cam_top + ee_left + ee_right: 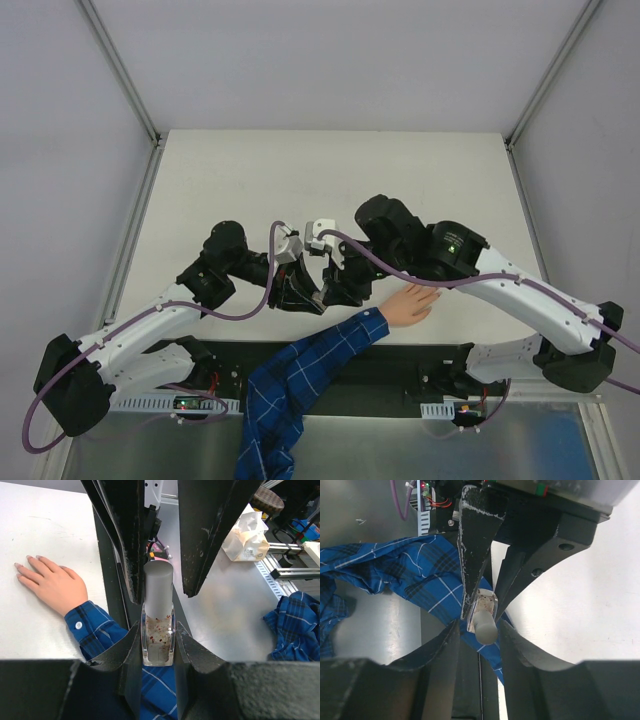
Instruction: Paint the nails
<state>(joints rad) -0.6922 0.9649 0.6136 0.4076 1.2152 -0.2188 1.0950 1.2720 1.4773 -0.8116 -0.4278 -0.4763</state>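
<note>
Here the two arms are meeting over the white table [250, 170], just above the blue plaid sleeve [300, 375]. The left gripper [159, 652] is clamping a small clear bottle [158, 640] with reddish flecks inside, its jaws pressing both sides of the glass body. A grey cap [158, 587] is standing up from the bottle. The right gripper [477, 630] is coming at that same cap end-on; in its own view the cap is sitting between its two fingers [445, 645], the jaws standing partly apart, and whether they are pressing on the cap cannot be told.

The pale hand [412, 303] is lying flat on the table, palm down, fingers spread a little. In the overhead view it is resting right beside the right arm's wrist, with the sleeve trailing back toward the near edge. The nails [28, 557] are showing at the fingertips in the left wrist view, barely different from the skin, well apart from the bottle.
</note>
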